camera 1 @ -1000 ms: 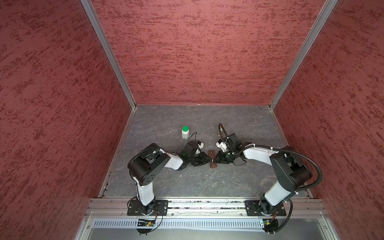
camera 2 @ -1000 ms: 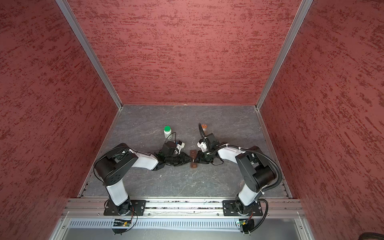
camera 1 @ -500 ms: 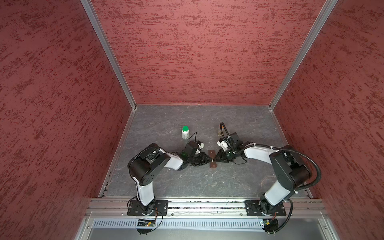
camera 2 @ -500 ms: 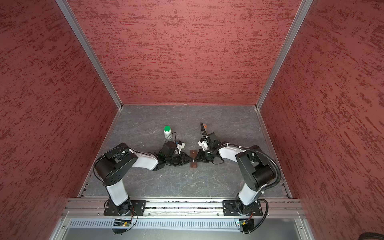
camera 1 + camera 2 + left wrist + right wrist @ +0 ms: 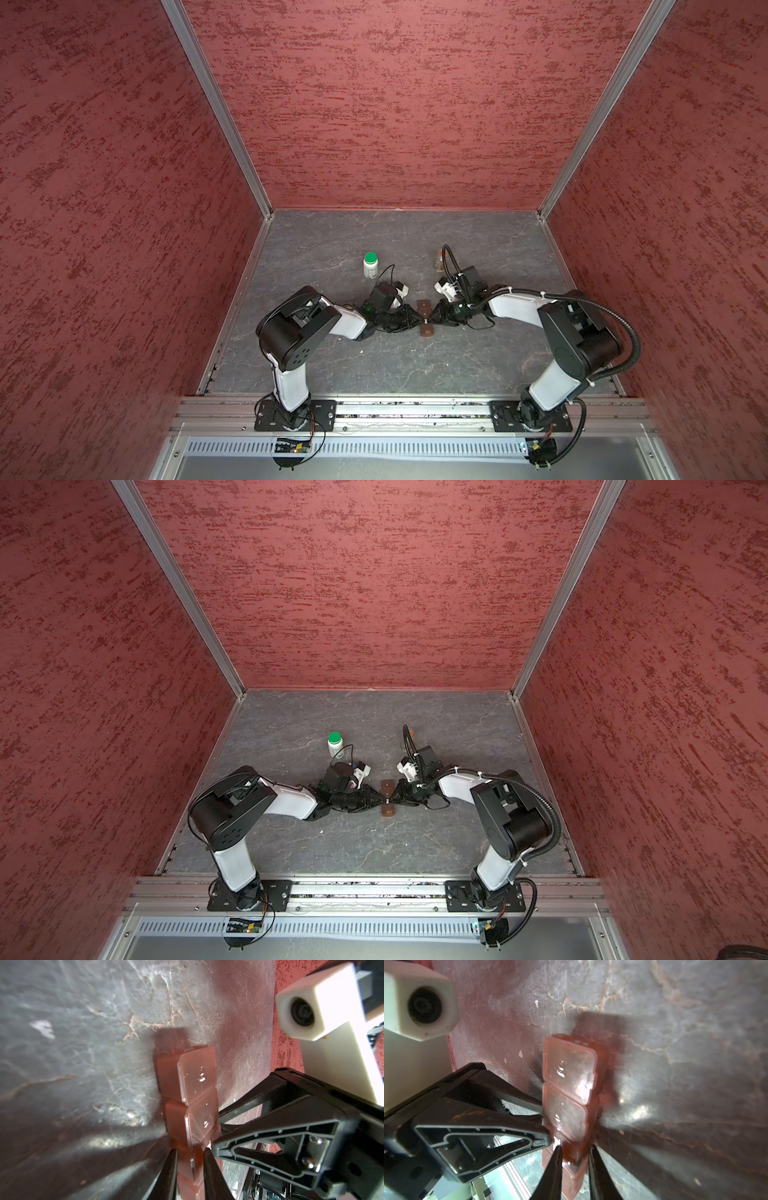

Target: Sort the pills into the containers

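Note:
A brown translucent pill organizer (image 5: 426, 329) (image 5: 388, 810), a strip of several lidded compartments, lies on the grey table between my two arms. My left gripper (image 5: 417, 320) (image 5: 380, 801) is shut on its left side. In the left wrist view its jaws (image 5: 190, 1159) pinch one compartment of the organizer (image 5: 195, 1084). My right gripper (image 5: 434, 319) (image 5: 395, 800) is shut on the opposite side. In the right wrist view it (image 5: 575, 1155) clamps the organizer (image 5: 566, 1076). No pills show plainly.
A white bottle with a green cap (image 5: 370, 265) (image 5: 335, 744) stands behind the left arm. A small clear bottle with an orange cap (image 5: 439, 262) (image 5: 410, 732) stands behind the right wrist. A tiny white speck (image 5: 360, 352) lies front left of the organizer.
My right gripper's jaws have tightened slightly on the organizer. The left gripper and the organizer have stayed in place.

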Available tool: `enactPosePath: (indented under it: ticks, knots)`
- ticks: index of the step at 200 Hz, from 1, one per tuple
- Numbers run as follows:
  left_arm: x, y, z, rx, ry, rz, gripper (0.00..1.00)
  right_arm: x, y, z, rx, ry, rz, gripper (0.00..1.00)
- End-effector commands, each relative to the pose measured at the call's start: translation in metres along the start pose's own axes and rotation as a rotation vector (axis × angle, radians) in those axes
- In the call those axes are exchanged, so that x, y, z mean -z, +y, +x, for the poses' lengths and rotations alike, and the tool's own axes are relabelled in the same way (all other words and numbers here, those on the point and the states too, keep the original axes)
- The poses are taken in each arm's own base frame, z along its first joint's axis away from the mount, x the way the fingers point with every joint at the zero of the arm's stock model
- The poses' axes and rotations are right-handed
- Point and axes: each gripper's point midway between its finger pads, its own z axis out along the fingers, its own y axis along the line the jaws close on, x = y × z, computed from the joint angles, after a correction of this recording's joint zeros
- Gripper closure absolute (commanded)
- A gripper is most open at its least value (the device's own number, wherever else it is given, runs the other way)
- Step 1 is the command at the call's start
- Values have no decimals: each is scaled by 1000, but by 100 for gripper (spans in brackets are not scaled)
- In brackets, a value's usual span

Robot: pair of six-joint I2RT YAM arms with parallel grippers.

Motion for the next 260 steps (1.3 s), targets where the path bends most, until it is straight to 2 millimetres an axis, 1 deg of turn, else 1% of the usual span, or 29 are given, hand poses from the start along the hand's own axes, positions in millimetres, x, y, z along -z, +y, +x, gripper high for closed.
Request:
enactPosePath:
  ticks: [1, 35, 49, 65, 79, 90, 103, 122, 143, 150, 154, 161, 166, 169, 179, 192, 202, 214, 221, 231, 244, 251, 260]
  knots:
    - [-11, 15, 25, 8, 91, -48, 77, -15, -32, 26, -43, 76, 83, 80]
    - [-15, 15, 30, 7, 102, -52, 78, -22, -37, 36, -45, 105, 90, 83]
    - [-15, 17, 32, 11, 104, -53, 79, -23, -40, 39, -49, 108, 98, 86]
    - [-15, 17, 32, 13, 104, -51, 79, -23, -39, 39, -51, 106, 97, 87]
    - [-14, 17, 30, 10, 99, -50, 79, -19, -37, 34, -50, 85, 110, 86]
    - [-11, 15, 27, 7, 88, -47, 79, -9, -36, 23, -46, 45, 144, 81]
    - [-6, 11, 20, -4, 68, -44, 78, 6, -31, 7, -34, -12, 177, 76]
    - [7, 3, 5, -36, 25, -49, 75, 35, -22, -20, -12, -120, 233, 69]
    - [28, -16, -17, -102, -42, -53, 72, 73, -4, -45, 15, -249, 275, 66]
    - [37, -23, -25, -127, -70, -52, 70, 83, -2, -51, 19, -287, 293, 65]
    - [43, -27, -29, -142, -86, -52, 69, 95, 7, -55, 35, -326, 287, 65]
    - [54, -34, -37, -169, -119, -55, 68, 107, 12, -60, 45, -363, 298, 65]
    - [63, -40, -41, -190, -144, -57, 68, 117, 14, -64, 49, -395, 316, 65]
    - [66, -40, -43, -201, -149, -65, 67, 122, 15, -66, 54, -414, 329, 64]
    - [87, -46, -53, -239, -206, -87, 66, 141, 14, -70, 70, -480, 374, 61]
    - [116, -45, -66, -285, -295, -144, 62, 167, 7, -76, 77, -579, 445, 55]
    - [142, -39, -77, -308, -373, -194, 59, 186, -1, -80, 89, -655, 504, 54]
    - [174, -25, -90, -315, -470, -269, 57, 208, -16, -84, 94, -747, 588, 54]
    - [195, -17, -99, -316, -536, -312, 55, 220, -28, -84, 88, -798, 644, 51]
    - [225, -4, -109, -318, -629, -389, 49, 239, -45, -84, 75, -878, 739, 47]
    - [261, 12, -118, -319, -740, -491, 44, 263, -67, -82, 46, -982, 844, 45]
    - [281, 21, -123, -313, -804, -546, 41, 274, -74, -81, 34, -1034, 875, 41]
    - [304, 34, -127, -294, -882, -611, 37, 287, -82, -81, 26, -1106, 902, 32]
